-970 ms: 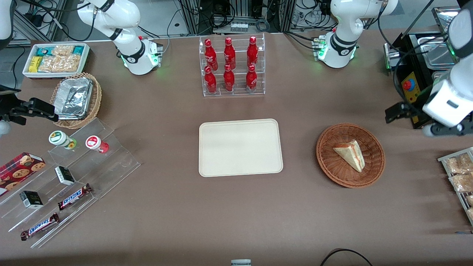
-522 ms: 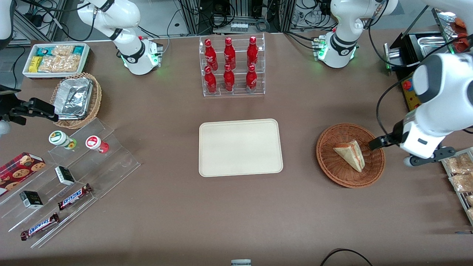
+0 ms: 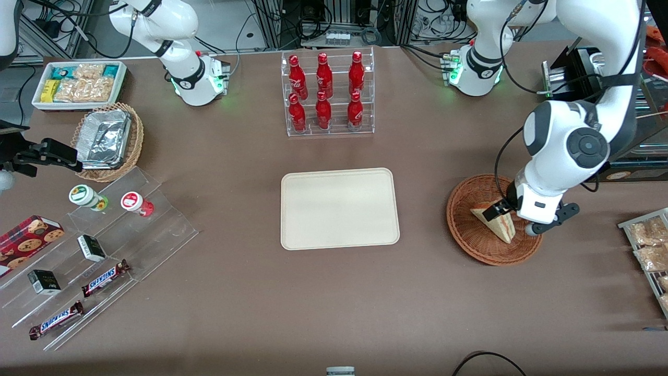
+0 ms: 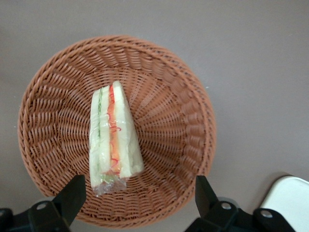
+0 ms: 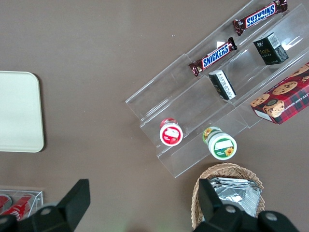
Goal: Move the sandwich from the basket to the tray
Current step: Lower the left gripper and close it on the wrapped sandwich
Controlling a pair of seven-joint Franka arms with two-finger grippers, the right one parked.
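Note:
The sandwich [image 3: 494,223], a plastic-wrapped wedge of white bread with red and green filling, lies in the round reddish-brown wicker basket [image 3: 466,237]. My left gripper [image 3: 507,215] hangs directly above the basket, over the sandwich and apart from it. In the left wrist view the gripper [image 4: 139,197] is open, its black fingers [image 4: 72,194] spread wide with the sandwich [image 4: 114,137] lengthwise ahead of them inside the basket [image 4: 46,77]. The cream tray [image 3: 339,209] lies flat beside the basket, toward the table's middle; a corner of the tray [image 4: 290,199] shows in the wrist view.
A clear rack of red bottles [image 3: 330,94] stands farther from the front camera than the tray. A wire rack of snack packets [image 3: 649,250] sits at the working arm's end of the table. A stepped acrylic stand with snacks [image 3: 99,250] lies toward the parked arm's end.
The left arm has swung in from the working arm's end of the table to above the basket and come lower. The sandwich and tray have not moved.

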